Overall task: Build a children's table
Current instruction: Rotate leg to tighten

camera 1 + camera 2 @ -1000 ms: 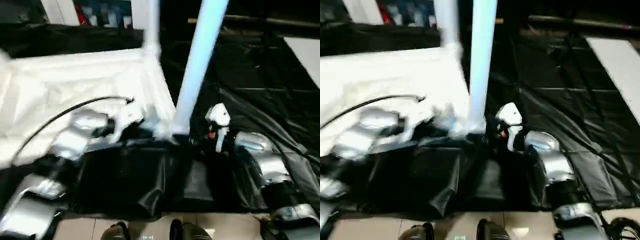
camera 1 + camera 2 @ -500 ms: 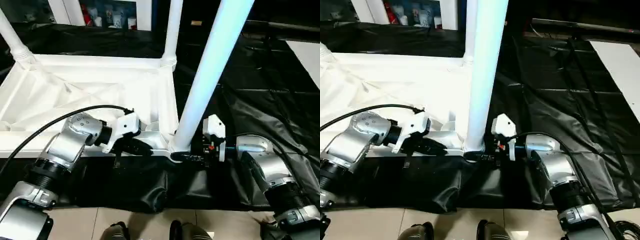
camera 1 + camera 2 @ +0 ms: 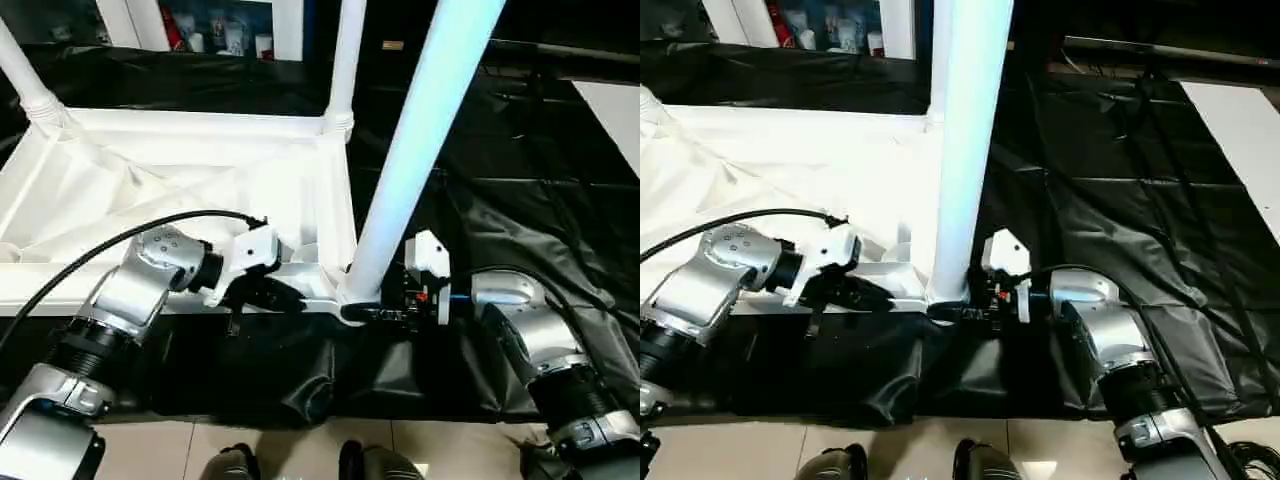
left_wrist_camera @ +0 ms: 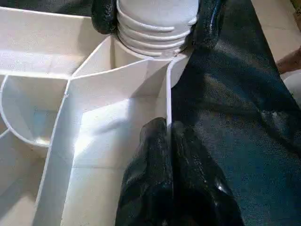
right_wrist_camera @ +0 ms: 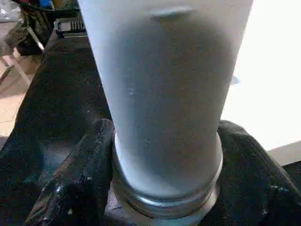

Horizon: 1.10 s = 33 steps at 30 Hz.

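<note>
White plastic tabletop (image 3: 190, 190) lies underside-up on black sheeting (image 3: 520, 170), legs rising from its corners | head view: right gripper (image 3: 372, 312) at the near leg (image 3: 410, 160) base | left wrist: left gripper (image 4: 169, 141) pinched on tabletop rim | right wrist: black fingers (image 5: 80, 179) clasp that leg's foot.

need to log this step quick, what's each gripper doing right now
Left gripper: shut on the tabletop rim wall.
Right gripper: fingers around the base of the near leg; a firm grip cannot be told.

Left claw (image 4: 170, 136) pinched closed; right claw (image 5: 164, 155) fingers partly spread.
</note>
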Motion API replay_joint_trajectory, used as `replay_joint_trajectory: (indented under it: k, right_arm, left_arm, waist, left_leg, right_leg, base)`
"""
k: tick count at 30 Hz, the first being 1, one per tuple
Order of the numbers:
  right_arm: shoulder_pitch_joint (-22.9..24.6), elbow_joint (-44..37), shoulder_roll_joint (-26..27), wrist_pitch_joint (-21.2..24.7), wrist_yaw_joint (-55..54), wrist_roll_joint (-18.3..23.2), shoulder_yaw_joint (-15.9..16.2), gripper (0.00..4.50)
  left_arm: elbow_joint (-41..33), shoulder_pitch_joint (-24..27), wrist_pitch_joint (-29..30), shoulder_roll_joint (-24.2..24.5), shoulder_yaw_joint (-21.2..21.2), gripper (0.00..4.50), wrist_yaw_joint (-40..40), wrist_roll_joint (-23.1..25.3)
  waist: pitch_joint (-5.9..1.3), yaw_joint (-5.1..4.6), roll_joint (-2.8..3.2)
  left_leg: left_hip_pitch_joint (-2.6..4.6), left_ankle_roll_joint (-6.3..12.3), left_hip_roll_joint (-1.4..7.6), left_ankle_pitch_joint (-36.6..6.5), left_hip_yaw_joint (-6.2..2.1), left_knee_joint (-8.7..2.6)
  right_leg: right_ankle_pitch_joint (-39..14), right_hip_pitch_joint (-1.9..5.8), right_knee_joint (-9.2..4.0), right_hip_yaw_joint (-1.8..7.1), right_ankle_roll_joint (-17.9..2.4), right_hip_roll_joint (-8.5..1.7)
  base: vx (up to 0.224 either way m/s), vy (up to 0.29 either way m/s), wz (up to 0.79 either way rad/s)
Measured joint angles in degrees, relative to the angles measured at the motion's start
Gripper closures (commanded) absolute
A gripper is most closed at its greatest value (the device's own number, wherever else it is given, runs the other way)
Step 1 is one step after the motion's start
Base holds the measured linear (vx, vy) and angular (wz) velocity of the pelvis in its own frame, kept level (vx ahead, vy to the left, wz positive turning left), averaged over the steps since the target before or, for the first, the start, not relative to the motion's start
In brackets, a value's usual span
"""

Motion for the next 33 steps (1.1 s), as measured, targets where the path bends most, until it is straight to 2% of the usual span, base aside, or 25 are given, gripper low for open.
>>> replay_joint_trajectory:
  k: [6,11,14,20,26,27,29,31,33]
  right_arm:
    - [0.00,3.70,5.18,-0.65,-14.71,-1.86,-4.00,1.77]
    - [0.10,4.66,9.06,-0.21,-24.41,-3.81,-5.05,1.77]
    - [-2.13,7.82,15.58,1.32,-39.71,-6.03,-8.12,1.78]
    - [-6.51,13.12,22.35,1.57,-60.35,-8.74,-11.40,1.78]
    - [-7.12,14.85,24.09,-0.71,-63.68,-9.50,-12.54,1.78]
    - [-7.03,14.78,24.08,-0.84,-62.91,-9.11,-12.86,1.43]
    - [-6.69,14.56,23.93,-1.21,-61.82,-8.49,-13.08,1.43]
    - [-6.45,14.21,23.79,-1.36,-61.13,-8.31,-13.08,1.03]
    - [-6.33,13.97,23.28,-1.38,-59.17,-8.17,-12.65,0.98]
  left_arm:
    - [5.26,-2.79,0.31,-4.97,1.36,4.50,9.38,2.59]
    - [8.00,-4.04,1.28,-7.79,1.61,4.50,14.70,3.75]
    - [13.55,-7.53,2.18,-11.90,2.49,4.50,21.63,5.77]
    - [20.84,-12.19,2.63,-17.40,2.86,4.50,30.70,7.32]
    - [22.43,-12.82,0.90,-18.11,2.80,4.50,31.20,8.13]
    - [22.46,-12.81,0.53,-17.92,2.77,4.50,31.08,8.15]
    - [22.45,-12.77,0.03,-17.70,2.74,4.50,30.71,8.15]
    - [22.20,-12.64,-0.33,-17.38,2.73,4.50,30.18,8.14]
    - [21.17,-12.08,-0.52,-16.66,2.72,4.50,29.58,8.14]
  waist:
    - [-0.06,-0.19,-0.08]
    - [-0.06,-0.24,-0.08]
    - [-0.07,-0.32,-0.10]
    - [-0.18,-0.06,-0.07]
    - [-0.22,-0.04,-0.06]
    - [-0.22,-0.04,-0.06]
    - [-0.21,-0.05,-0.05]
    - [-0.21,-0.05,-0.04]
    - [-0.20,-0.06,-0.05]
  left_leg:
    - [0.30,-0.32,-0.01,-0.08,0.00,0.28]
    - [0.84,-0.39,-0.03,-0.12,-0.01,0.27]
    - [1.03,-0.45,-0.10,-0.10,-0.04,0.18]
    - [1.00,-0.46,-0.18,-0.06,-0.06,-0.24]
    - [0.98,-0.45,-0.22,-0.06,-0.03,-0.18]
    - [0.99,-0.45,-0.22,-0.06,-0.03,-0.21]
    - [0.99,-0.45,-0.22,-0.06,-0.04,-0.28]
    - [0.98,-0.45,-0.22,-0.06,-0.03,-0.45]
    - [0.98,-0.46,-0.21,-0.06,-0.04,-0.55]
  right_leg:
    - [0.43,0.42,-0.02,0.08,0.09,-0.05]
    - [0.31,1.01,-0.17,0.10,0.42,-0.07]
    - [0.25,1.08,-0.25,0.12,0.52,-0.12]
    - [0.24,1.24,-1.04,0.09,0.55,-0.11]
    - [0.27,1.33,-1.06,0.21,0.53,-0.12]
    - [0.28,1.32,-1.06,0.20,0.54,-0.12]
    - [0.29,1.30,-1.05,0.18,0.55,-0.12]
    - [0.30,1.25,-1.05,0.16,0.56,-0.12]
    - [0.35,1.20,-1.03,0.13,0.63,-0.11]
  base:
    - [0.000,0.000,0.00]
    - [0.000,0.000,0.00]
    - [0.000,0.000,0.00]
    - [0.000,0.000,0.00]
    - [0.000,0.000,0.00]
    - [0.000,0.000,0.00]
    - [0.000,0.000,0.00]
    - [0.000,0.000,0.00]
    - [0.000,0.000,0.00]
